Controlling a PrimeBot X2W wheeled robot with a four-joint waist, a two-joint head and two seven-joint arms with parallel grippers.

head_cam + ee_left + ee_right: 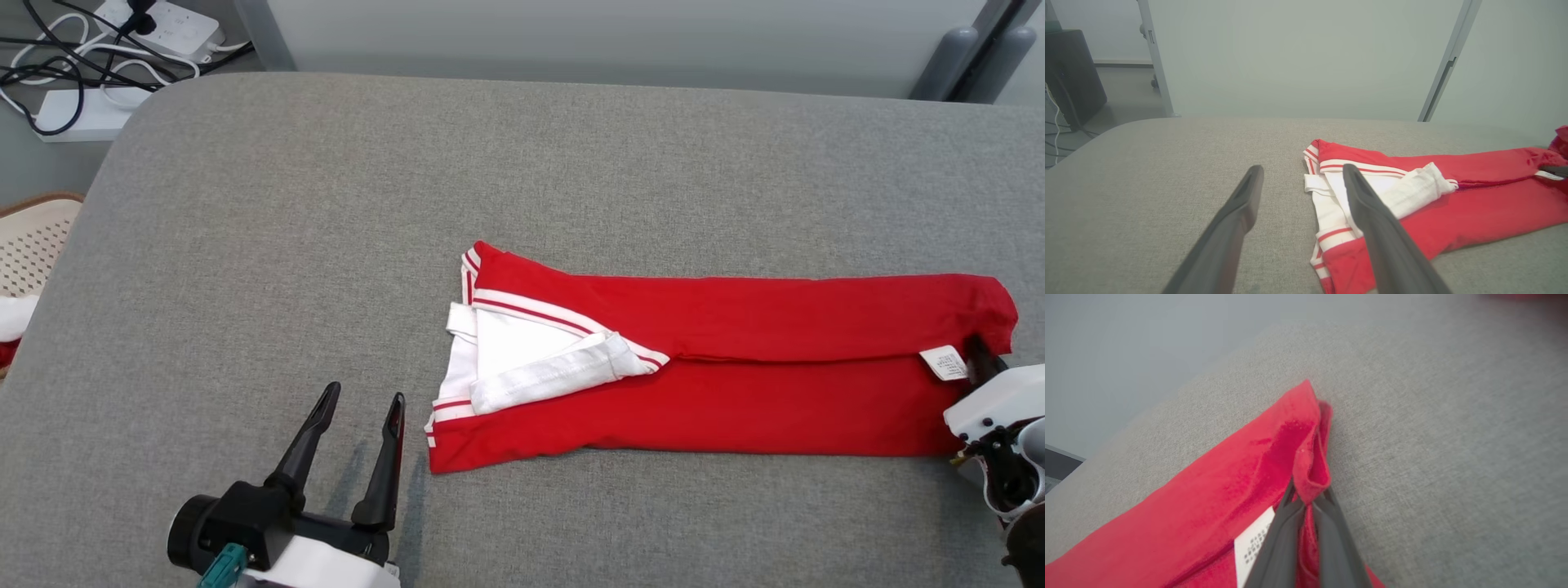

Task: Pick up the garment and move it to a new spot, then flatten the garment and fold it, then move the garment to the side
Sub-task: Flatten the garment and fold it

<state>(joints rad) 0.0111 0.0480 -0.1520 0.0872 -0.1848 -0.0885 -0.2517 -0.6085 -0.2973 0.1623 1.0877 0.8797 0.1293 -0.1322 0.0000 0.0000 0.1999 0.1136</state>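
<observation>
A garment, two grippers on the grey worktop [326, 204]

A red, white-trimmed garment [735, 392] lay folded in a long band across the worktop's right half. The right gripper [1308, 500] pinched its right end beside one white label [944, 362]. The left gripper [365, 394] was spread, holding nothing, just left of the trimmed end. Broad open worktop ran to the far and left edges.
</observation>
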